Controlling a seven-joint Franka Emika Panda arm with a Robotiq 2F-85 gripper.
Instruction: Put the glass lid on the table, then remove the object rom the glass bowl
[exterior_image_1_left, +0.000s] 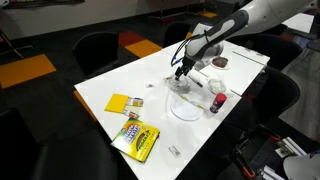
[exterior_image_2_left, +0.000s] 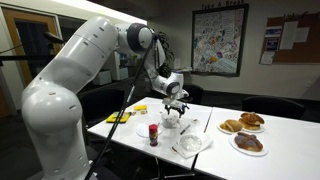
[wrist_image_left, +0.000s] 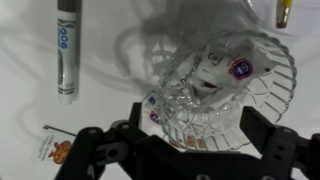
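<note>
At mid-table (exterior_image_1_left: 120, 80), gripper (wrist_image_left: 195, 122) hovers over the glass bowl (wrist_image_left: 215, 90); fingers (wrist_image_left: 262, 135) spread fully wide, gripping nothing. Marker (wrist_image_left: 67, 50) lies beside the bowl.

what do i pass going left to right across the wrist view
marker → glass bowl → small yellowish stick at the top edge
</note>
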